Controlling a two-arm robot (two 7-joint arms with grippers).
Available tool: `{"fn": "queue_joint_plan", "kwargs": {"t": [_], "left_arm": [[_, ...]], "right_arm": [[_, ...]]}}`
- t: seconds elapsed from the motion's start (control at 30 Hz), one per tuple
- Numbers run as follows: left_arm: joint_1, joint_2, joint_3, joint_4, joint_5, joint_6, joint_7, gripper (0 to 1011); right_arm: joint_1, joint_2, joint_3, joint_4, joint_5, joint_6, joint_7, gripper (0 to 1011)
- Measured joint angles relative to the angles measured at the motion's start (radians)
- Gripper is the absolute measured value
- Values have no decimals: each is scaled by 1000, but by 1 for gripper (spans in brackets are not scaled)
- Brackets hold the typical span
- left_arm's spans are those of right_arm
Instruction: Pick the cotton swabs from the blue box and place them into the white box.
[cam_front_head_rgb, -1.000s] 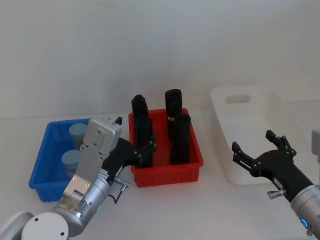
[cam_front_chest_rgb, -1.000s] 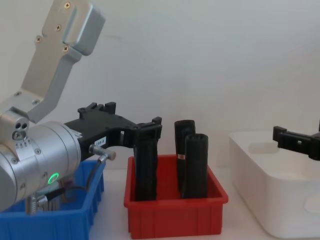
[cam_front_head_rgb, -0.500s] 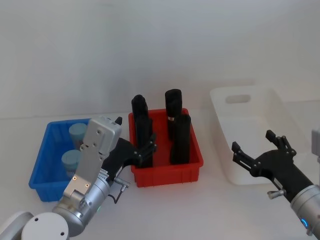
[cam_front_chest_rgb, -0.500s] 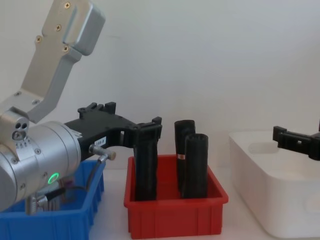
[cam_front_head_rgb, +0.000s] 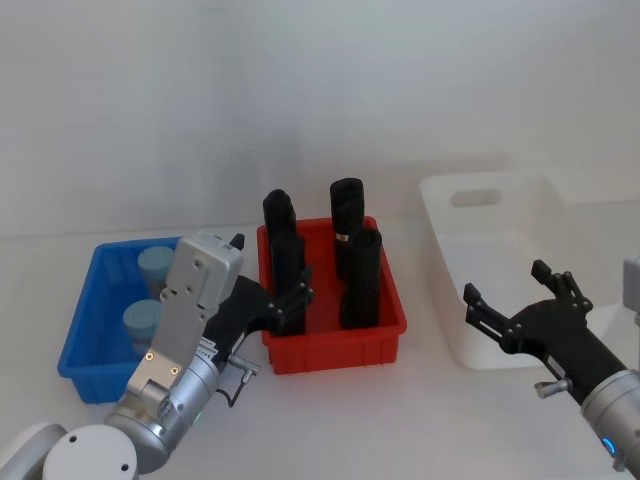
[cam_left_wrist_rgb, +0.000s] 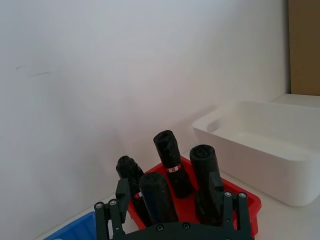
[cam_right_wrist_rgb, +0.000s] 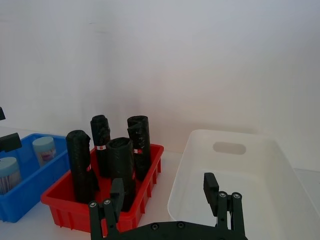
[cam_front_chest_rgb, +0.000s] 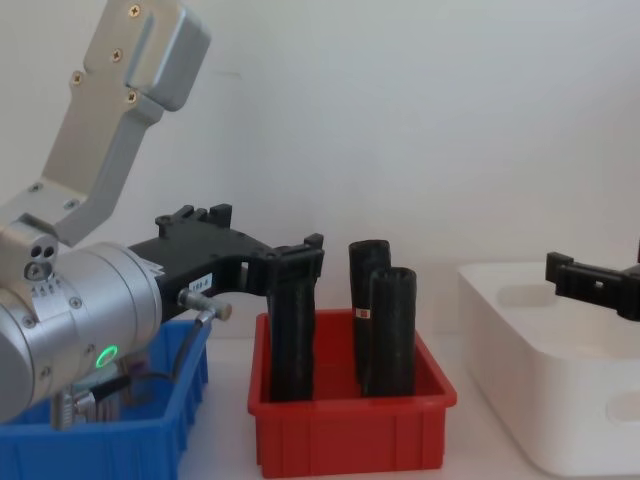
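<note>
The left gripper hangs with its jaws spread wide and empty, fingers pointing forward over the near left corner of the red bin of black rolls. The two cotton swab tubs stand just to its left and a little lower, inside the blue box, upright with lids up, so their long axis is vertical. The right gripper, also wide and empty, hovers at the near edge of the white box, with the red bin between it and the tubs. The left arm is clearly nearer; I judge that the pick calls for a leftward shift and a top-down descent.
</note>
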Motion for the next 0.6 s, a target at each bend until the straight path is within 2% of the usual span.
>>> {"fn": "queue_joint_plan", "kwargs": {"t": [0.6], "left_arm": [[0,0,0,0,0,0,0,1004]], "right_arm": [[0,0,0,0,0,0,0,1002]]}}
